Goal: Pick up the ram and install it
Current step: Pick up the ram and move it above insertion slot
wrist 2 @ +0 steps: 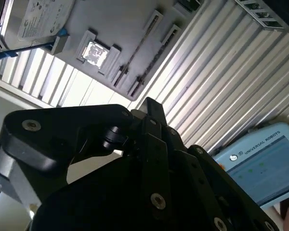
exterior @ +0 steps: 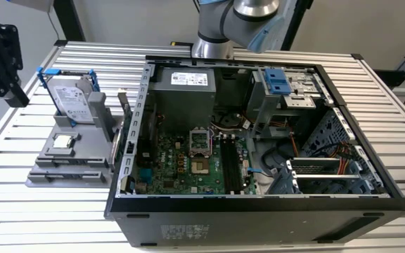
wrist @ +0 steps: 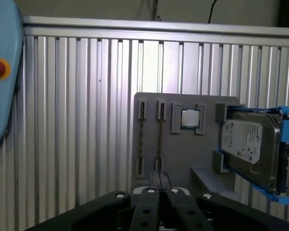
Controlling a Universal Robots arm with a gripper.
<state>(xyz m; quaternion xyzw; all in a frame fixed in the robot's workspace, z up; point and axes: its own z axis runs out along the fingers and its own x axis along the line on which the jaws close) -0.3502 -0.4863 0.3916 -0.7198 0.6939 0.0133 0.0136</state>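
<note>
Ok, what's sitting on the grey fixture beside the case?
The grey fixture holds a hard drive in a blue frame, a square chip in a pocket, and two long narrow slots. Ram stands on edge in them.

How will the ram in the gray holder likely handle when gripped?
The ram stands on edge in a slot of the gray holder and looks thin, so it is probably light and stiff. Its narrow edge offers little to grip, so it may tilt or slip.

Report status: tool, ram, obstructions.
Tool shut, empty, off the grey fixture. Ram edge-on in fixture slot, untouched. Nothing between tool and ram.
</note>
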